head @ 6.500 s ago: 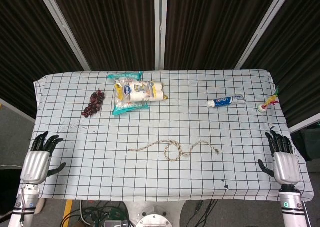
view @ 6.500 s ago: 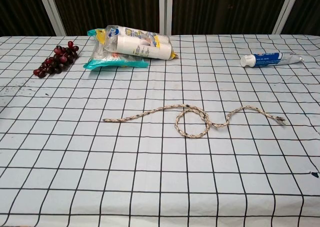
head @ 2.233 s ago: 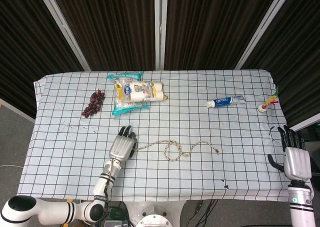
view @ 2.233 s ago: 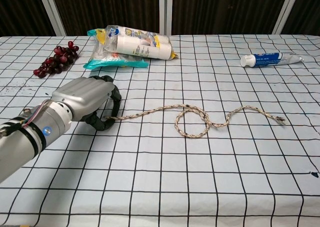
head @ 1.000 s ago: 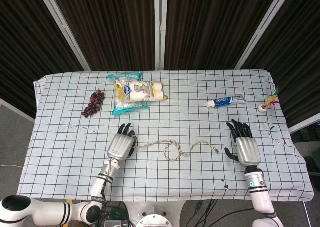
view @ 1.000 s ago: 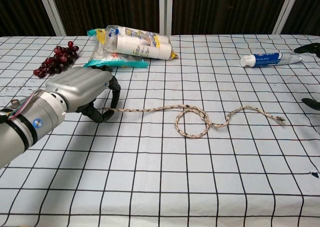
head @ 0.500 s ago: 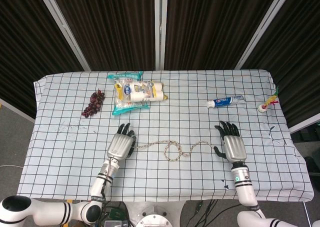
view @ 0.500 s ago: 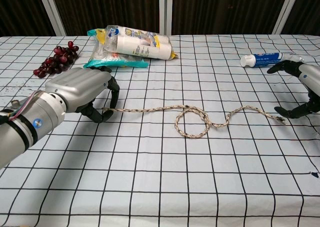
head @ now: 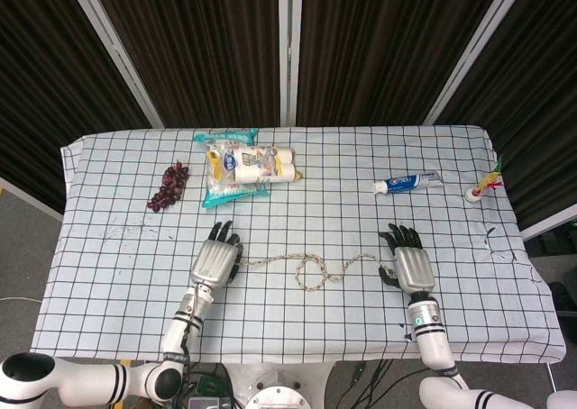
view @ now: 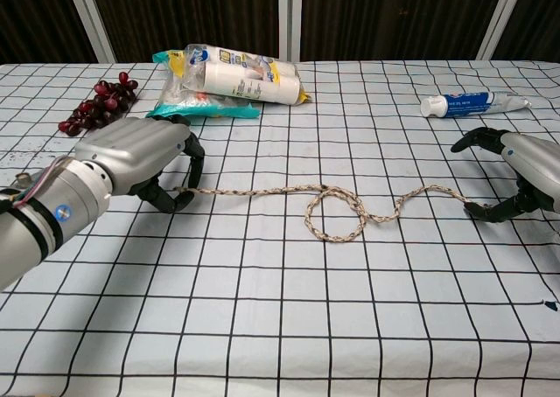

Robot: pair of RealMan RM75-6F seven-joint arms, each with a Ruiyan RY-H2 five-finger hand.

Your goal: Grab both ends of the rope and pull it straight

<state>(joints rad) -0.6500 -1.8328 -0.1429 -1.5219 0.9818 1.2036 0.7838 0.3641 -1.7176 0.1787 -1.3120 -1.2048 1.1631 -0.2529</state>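
Two hands flank the rope (view: 337,206), looped mid-table: the left hand (view: 140,159) grips its left end, the right hand (view: 516,177) arches unclenched over its right end. Toothpaste (head: 407,182) lettering is unreadable.

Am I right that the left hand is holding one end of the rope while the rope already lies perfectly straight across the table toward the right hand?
Not quite: the rope is not straight. The chest view shows a loop at its middle and a wavy stretch running toward the right hand. The rest stands: the left hand does hold the rope's near end.
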